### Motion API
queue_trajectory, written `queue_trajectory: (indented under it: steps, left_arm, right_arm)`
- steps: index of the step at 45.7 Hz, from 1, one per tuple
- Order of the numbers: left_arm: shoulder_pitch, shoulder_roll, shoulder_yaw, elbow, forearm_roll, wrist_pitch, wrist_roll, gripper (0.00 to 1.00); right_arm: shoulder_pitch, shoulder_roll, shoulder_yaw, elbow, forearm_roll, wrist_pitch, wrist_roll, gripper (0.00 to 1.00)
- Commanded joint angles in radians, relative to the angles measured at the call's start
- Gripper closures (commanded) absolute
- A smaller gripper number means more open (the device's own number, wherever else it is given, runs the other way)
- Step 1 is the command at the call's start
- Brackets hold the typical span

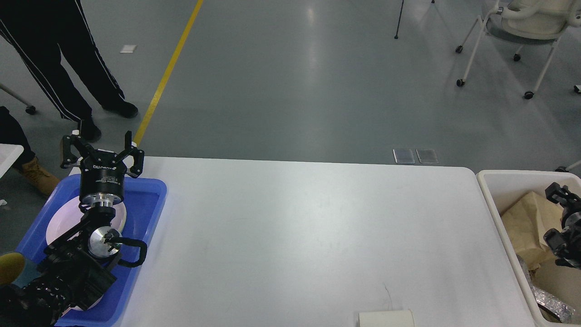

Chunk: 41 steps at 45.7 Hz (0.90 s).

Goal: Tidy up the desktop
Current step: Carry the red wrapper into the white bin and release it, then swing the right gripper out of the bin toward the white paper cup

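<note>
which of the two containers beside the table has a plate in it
The blue plastic tray under the left pincer holds a white round plate; the cream rectangular bin holds crumpled brown paper.

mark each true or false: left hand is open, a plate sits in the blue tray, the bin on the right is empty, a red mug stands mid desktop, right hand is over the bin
1. The left hand is open. True.
2. A plate lies in the blue tray. True.
3. The bin on the right is empty. False: it holds brown paper and foil.
4. A red mug stands in the middle of the desktop. False: no mug shows; only a white object at the near edge.
5. The right hand is over the bin. True.
</note>
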State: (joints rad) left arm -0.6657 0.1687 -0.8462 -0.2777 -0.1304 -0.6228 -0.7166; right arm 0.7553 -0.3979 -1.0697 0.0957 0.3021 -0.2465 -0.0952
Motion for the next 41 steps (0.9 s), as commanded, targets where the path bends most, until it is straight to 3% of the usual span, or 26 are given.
queue_trajectory:
  steps: [1,19,25,32,41]
  left_arm:
    - [0.0,0.0,-0.001,0.0,0.0,0.0,0.0,0.03]
    - [0.0,0.0,-0.001,0.0,0.0,0.0,0.0,0.03]
    - [0.0,0.0,0.001,0.0,0.0,0.0,0.0,0.03]
    - [0.0,0.0,0.001,0.0,0.0,0.0,0.0,0.03]
    - [0.0,0.0,0.001,0.0,0.0,0.0,0.0,0.03]
  right_arm:
    - [0.03,-0.009,0.001,0.001,-0.035,0.004,-0.001,0.0]
    - [0.038,-0.015,0.002,0.015,-0.054,0.001,-0.001,0.0]
    - [0.171,-0.019,0.004,0.048,-0.057,0.007,0.006,0.0]
    - [0.453,-0.039,0.002,0.304,-0.124,0.11,0.034,0.0]
    - [0.878,-0.085,0.008,0.781,-0.311,0.311,0.164,0.0]
